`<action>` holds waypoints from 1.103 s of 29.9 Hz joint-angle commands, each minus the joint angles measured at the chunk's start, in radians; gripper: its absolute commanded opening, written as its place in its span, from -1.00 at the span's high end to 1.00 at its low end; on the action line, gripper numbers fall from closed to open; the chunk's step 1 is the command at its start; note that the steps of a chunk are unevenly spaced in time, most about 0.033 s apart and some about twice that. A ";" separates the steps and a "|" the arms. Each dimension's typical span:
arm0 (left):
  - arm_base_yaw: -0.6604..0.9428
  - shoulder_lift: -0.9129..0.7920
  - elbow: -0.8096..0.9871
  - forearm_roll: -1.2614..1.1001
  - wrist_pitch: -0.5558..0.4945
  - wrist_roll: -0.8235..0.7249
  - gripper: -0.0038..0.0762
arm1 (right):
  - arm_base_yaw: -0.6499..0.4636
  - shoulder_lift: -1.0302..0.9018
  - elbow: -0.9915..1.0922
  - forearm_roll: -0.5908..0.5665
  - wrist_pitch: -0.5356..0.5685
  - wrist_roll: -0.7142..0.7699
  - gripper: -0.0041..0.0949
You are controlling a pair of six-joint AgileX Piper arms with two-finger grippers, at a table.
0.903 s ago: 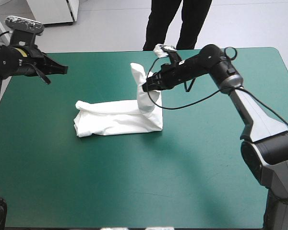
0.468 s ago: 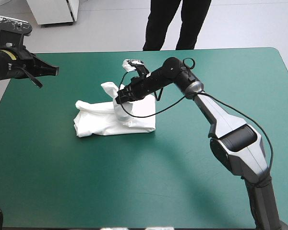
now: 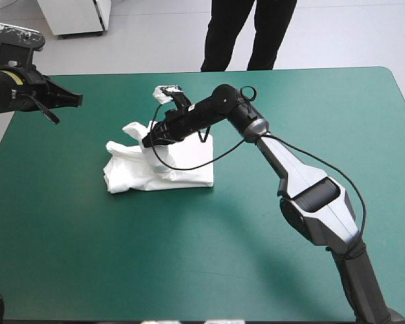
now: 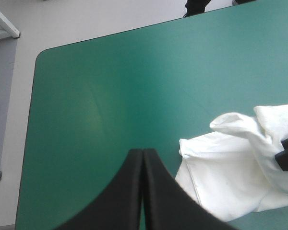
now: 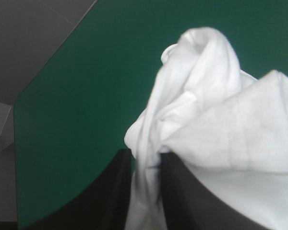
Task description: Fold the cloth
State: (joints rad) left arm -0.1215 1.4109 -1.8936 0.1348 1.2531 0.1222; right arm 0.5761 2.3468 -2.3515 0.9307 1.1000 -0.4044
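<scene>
The white T-shirt (image 3: 163, 170) lies as a folded bundle left of the table's middle, with one end pulled up and over toward the left. My right gripper (image 3: 148, 140) is starting to open on that raised end, low over the bundle. In the right wrist view the cloth (image 5: 216, 120) bunches between the black fingers (image 5: 115, 191) and spills ahead of them. My left gripper (image 3: 79, 99) is shut and empty, raised over the table's far left corner, well apart from the T-shirt. Its wrist view shows the closed fingertips (image 4: 143, 155) and the bundle's left end (image 4: 230, 177) off to one side.
The teal-green cover (image 3: 209, 256) is bare in front of and to the right of the bundle. The right arm (image 3: 283, 162) stretches across the table's middle from the near right. The table's far left corner (image 4: 38, 57) shows in the left wrist view.
My right gripper has carried the T-shirt's raised end leftward and lower over the bundle, shortening the bundle's right side. The left gripper drew back slightly to the left earlier, then held still.
</scene>
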 commanded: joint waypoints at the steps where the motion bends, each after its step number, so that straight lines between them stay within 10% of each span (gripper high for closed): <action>1: 0.002 -0.034 -0.029 -0.008 -0.041 -0.014 0.93 | -0.002 -0.071 -0.042 0.075 0.013 -0.016 0.14; 19: 0.000 -0.170 0.112 -0.031 -0.045 -0.008 0.93 | -0.228 -0.219 0.066 -0.273 0.137 0.131 -0.08; 33: 0.000 -0.263 0.231 -0.035 -0.073 -0.004 0.93 | -0.269 -0.219 0.278 -0.203 0.116 0.104 -0.08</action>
State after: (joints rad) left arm -0.1215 1.1701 -1.6410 0.1065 1.2431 0.1200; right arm 0.3042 2.1604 -2.0565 0.6533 1.2325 -0.2817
